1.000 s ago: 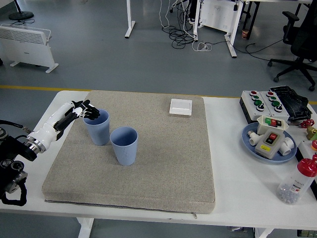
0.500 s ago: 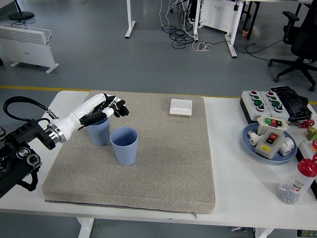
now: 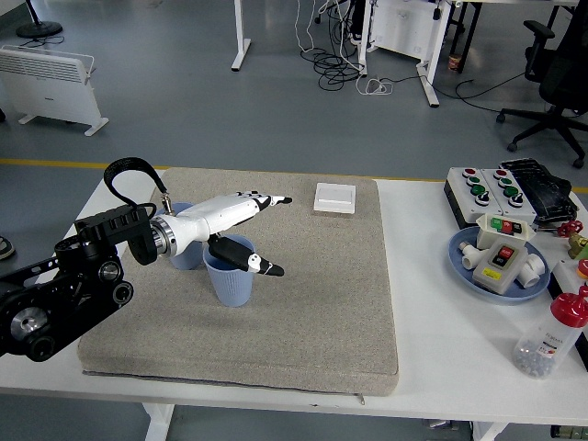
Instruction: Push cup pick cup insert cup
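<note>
Two blue cups stand upright and close together on the left part of a grey mat (image 3: 303, 312) that covers much of the white tabletop (image 3: 441, 331) — likely set side by side so that one can be lifted and nested into the other. The near cup (image 3: 230, 276) sits toward the mat's middle; the far cup (image 3: 182, 253) is just behind and to its left, largely hidden by the arm. The left hand (image 3: 246, 225) reaches in from the left above both cups with its fingers (image 3: 268, 199) stretched out long and flat toward the mat's far side, and the thumb (image 3: 257, 265) spread wide below them, its tip hanging at the near cup's right rim. The hand is open and grips nothing; whether the thumb actually touches the rim cannot be told from this view. Judging by that wide span, it seems poised to close around the near cup — no lift has begun. The right arm is not in sight.
</note>
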